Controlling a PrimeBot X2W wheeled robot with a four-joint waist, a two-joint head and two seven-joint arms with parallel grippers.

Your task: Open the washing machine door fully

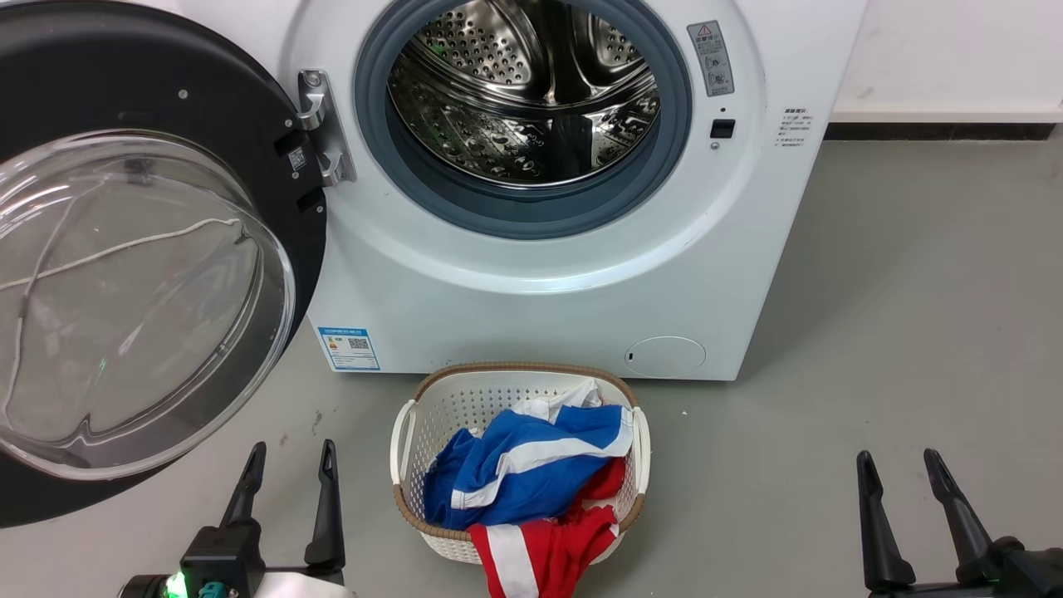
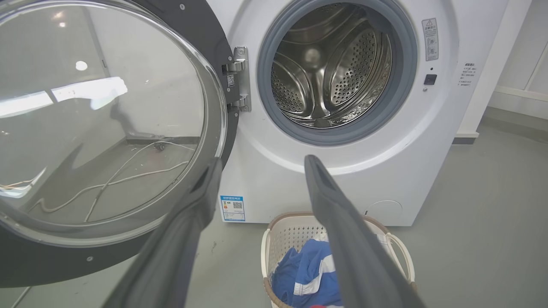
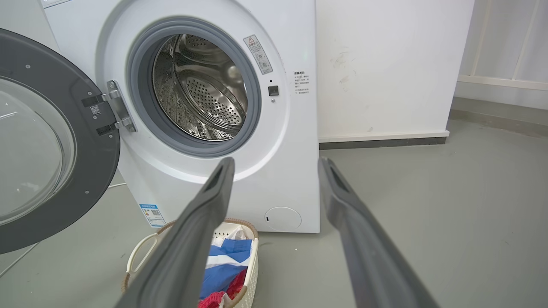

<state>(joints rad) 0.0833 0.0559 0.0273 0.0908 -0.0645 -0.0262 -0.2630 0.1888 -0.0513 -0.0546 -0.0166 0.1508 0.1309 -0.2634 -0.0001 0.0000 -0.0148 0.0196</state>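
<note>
Head view: washing machine door stands swung wide on its hinge, left of the drum opening. The disc is upright, glass bowl facing the robot. Left gripper and right gripper: fingers apart, empty.
Left wrist view: one fingertip overlaps the door's lower rim; contact cannot be told.
Right wrist view: right gripper spread, empty, well apart from the door.

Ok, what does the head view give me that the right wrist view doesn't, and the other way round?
Head view adds the left gripper, open, below the washing machine door. Right wrist view adds white rails beyond the wall. Both show that door swung wide, the drum, the laundry basket and the open right gripper.
</note>
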